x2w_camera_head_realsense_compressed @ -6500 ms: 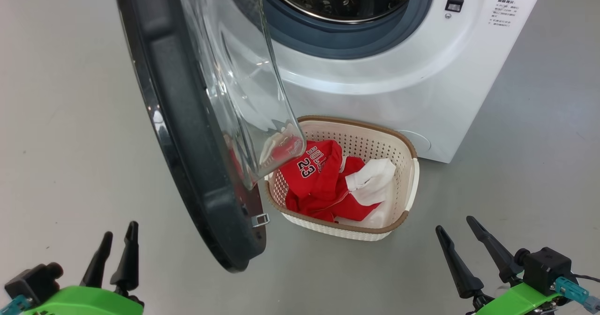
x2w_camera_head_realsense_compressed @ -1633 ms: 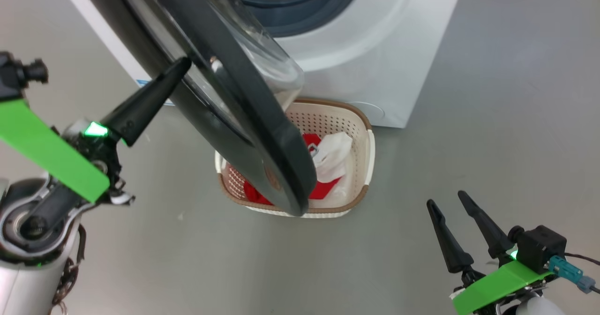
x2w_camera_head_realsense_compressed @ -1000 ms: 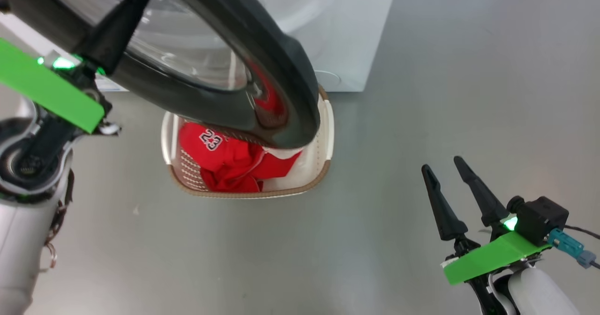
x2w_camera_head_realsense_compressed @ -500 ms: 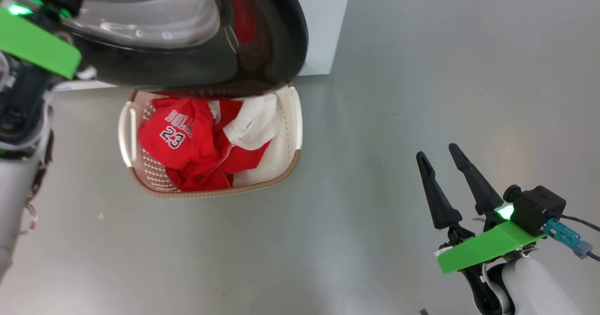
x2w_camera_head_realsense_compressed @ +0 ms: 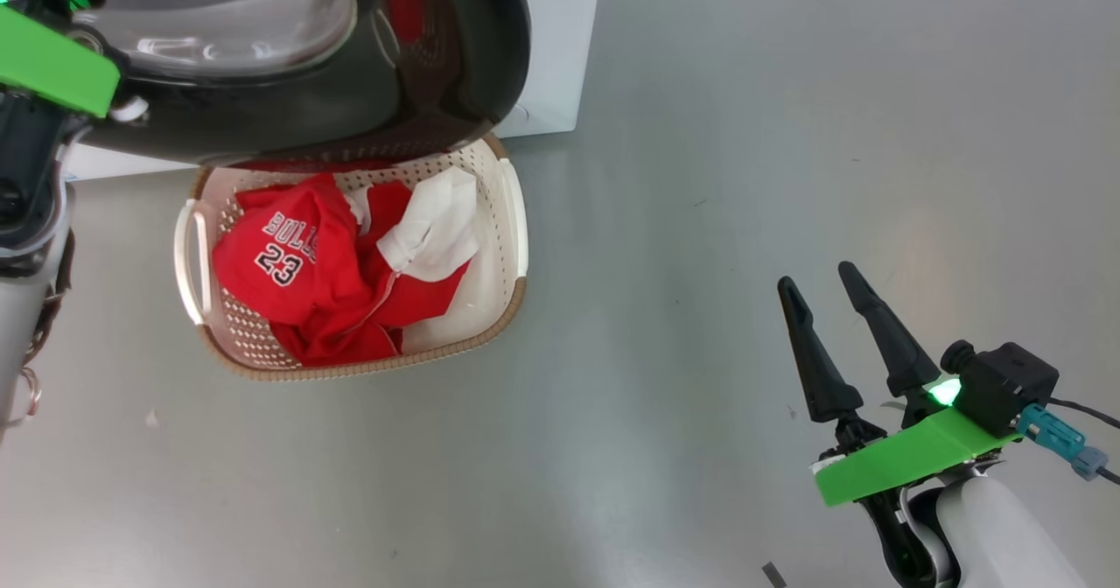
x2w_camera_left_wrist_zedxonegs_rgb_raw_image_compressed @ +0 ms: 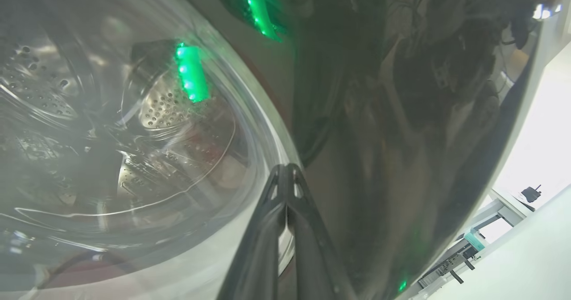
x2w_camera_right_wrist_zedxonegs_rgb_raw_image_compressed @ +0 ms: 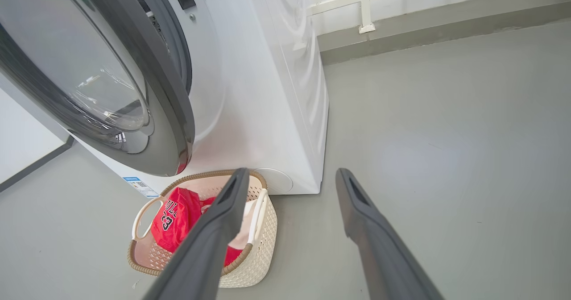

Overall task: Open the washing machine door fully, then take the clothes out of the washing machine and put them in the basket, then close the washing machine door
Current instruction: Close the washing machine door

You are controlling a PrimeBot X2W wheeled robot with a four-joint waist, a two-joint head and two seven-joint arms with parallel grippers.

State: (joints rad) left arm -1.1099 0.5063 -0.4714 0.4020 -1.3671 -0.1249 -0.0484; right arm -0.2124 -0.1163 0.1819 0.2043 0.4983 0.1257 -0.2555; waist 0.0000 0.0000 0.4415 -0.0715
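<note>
Door (x2w_camera_right_wrist_zedxonegs_rgb_raw_image_compressed: 102,81) swung nearer shut; glossy black rim, bulging glass.

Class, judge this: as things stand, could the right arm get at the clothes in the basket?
Probably yes. The right gripper is open and empty, with open floor between it and the basket. The clothes lie uncovered; the door overhangs just the basket's far edge.
</note>
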